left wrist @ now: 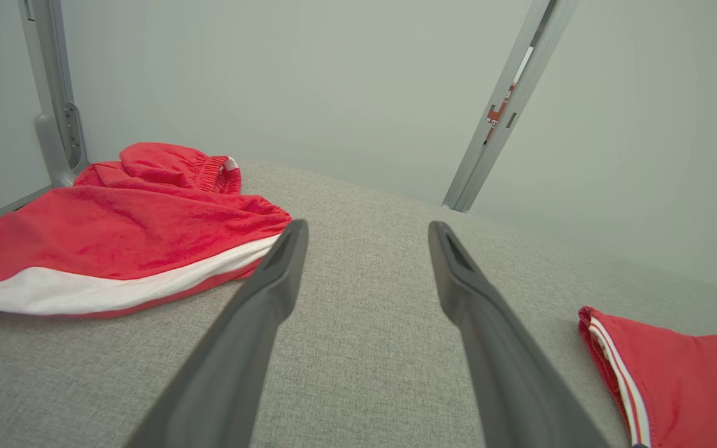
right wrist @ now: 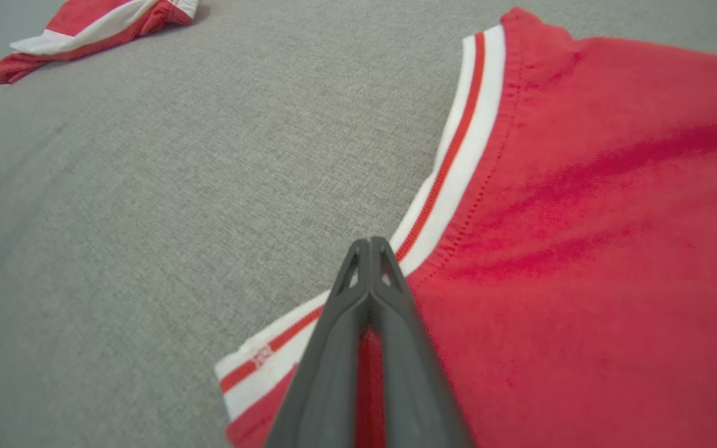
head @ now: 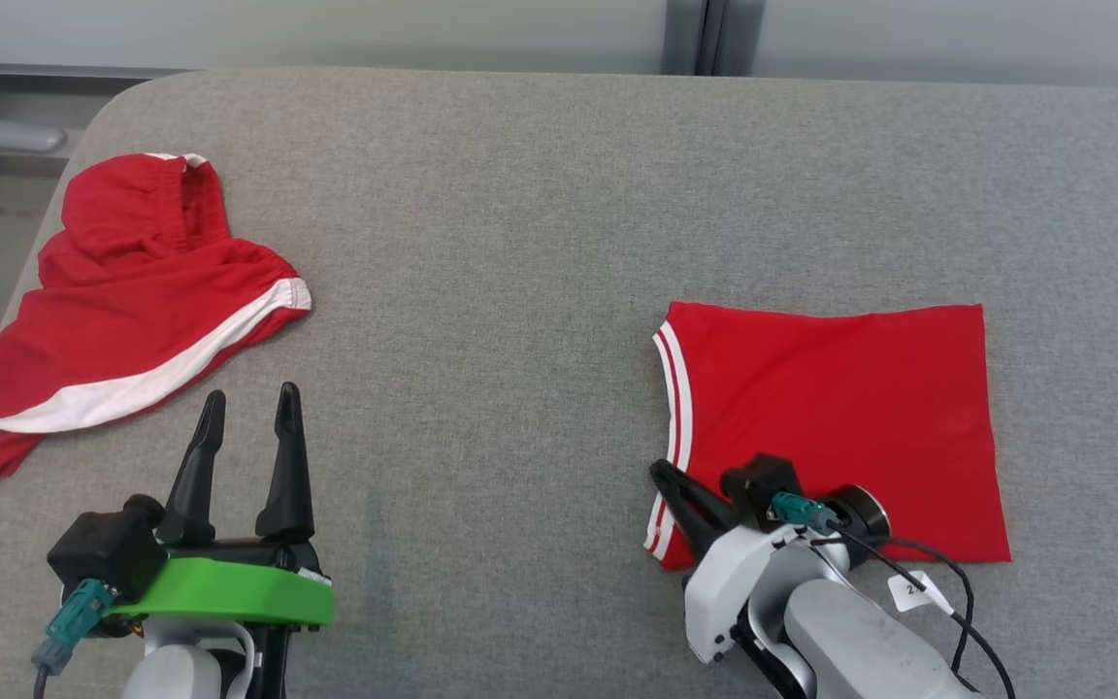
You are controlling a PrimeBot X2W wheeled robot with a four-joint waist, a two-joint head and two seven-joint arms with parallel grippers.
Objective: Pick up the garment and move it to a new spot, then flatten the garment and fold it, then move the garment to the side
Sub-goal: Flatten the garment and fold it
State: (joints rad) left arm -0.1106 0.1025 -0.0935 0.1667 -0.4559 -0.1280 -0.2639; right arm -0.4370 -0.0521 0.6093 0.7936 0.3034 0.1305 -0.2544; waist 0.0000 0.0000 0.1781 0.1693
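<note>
The garment [head: 840,417] is red with a white-and-red striped trim and lies folded into a flat rectangle on the right of the grey padded surface [head: 520,243]. My right gripper [head: 666,476] sits at its near left corner, over the trim. In the right wrist view that gripper [right wrist: 371,242] has its fingers pressed together on the striped edge of the garment [right wrist: 582,218], with red cloth showing in the slit between them. My left gripper [head: 248,398] stands open at the lower left, nothing between its fingers [left wrist: 271,292], and the garment [left wrist: 694,379] is off to its right.
A second red garment [head: 132,291] with a broad white band lies crumpled at the far left, close to the surface's rounded edge, just beyond my left gripper. It also appears as a red heap [left wrist: 116,230] in the left wrist view. Grey wall panels and a metal post [left wrist: 501,106] stand behind.
</note>
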